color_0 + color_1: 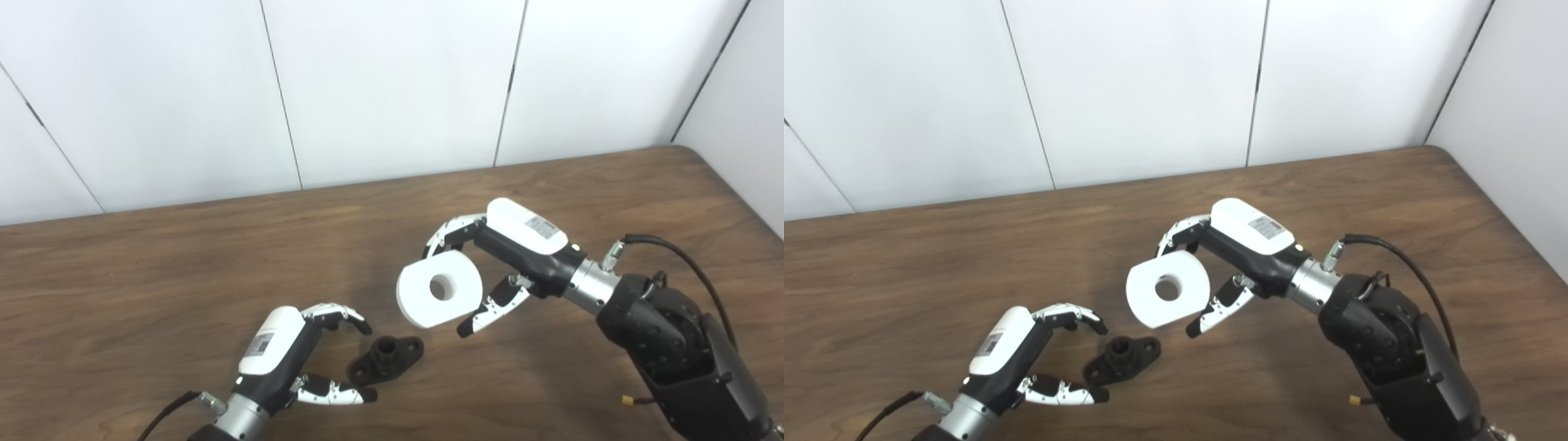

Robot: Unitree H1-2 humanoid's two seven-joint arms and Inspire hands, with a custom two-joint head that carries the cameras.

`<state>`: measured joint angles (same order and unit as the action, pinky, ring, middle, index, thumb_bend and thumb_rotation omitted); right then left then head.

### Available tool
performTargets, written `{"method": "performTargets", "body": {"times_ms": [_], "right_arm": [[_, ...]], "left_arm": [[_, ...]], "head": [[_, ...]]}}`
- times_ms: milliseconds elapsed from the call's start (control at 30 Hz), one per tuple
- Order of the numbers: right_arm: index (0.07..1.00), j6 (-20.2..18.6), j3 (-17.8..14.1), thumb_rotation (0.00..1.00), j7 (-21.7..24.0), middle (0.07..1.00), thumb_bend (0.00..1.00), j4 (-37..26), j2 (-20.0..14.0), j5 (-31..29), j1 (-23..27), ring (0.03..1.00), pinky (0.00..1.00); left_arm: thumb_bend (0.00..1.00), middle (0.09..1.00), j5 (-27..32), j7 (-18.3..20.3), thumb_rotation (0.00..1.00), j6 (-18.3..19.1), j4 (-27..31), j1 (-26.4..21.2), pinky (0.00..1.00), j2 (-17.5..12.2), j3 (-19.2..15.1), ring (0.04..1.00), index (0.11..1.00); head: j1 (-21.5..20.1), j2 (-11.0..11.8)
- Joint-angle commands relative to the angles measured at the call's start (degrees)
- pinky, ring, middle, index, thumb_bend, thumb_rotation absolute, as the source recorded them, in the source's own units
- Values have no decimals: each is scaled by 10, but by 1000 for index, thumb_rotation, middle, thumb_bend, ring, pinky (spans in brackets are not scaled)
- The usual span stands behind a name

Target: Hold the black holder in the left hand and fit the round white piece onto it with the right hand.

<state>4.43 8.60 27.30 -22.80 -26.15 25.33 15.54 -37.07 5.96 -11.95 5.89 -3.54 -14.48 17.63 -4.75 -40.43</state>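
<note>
The black holder (386, 359) lies flat on the wooden table (153, 288), a short post standing up from its middle. My left hand (288, 358) is just to its left, open, with the fingers above and the thumb below curving towards the holder without clasping it. My right hand (502, 257) is shut on the round white piece (438, 288), a thick disc with a centre hole, held tilted in the air above and to the right of the holder.
White wall panels (392, 92) close off the back of the table. The table's right edge (735, 190) runs along the right wall. My right forearm (680, 343) with its cable fills the lower right.
</note>
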Motion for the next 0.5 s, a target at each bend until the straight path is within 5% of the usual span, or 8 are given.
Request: {"method": "performTargets", "body": {"times_ms": [0, 200, 467], "right_arm": [[480, -8, -8, 132, -5, 654, 518, -30, 2, -13, 31, 686, 570], [480, -22, -6, 131, -4, 648, 519, -49, 7, -13, 43, 672, 548], [480, -66, -5, 126, 8, 652, 519, -86, 12, -15, 55, 658, 541]], "left_arm": [[983, 634, -39, -21, 228, -10, -18, -12, 637, -23, -3, 688, 584], [984, 551, -79, -33, 244, -41, -30, -34, 652, -45, -1, 590, 563], [1000, 594, -137, -45, 354, -46, -35, -50, 685, -72, 3, 654, 602]], "head": [[-1, -1], [-4, -9], [-8, -14]]}}
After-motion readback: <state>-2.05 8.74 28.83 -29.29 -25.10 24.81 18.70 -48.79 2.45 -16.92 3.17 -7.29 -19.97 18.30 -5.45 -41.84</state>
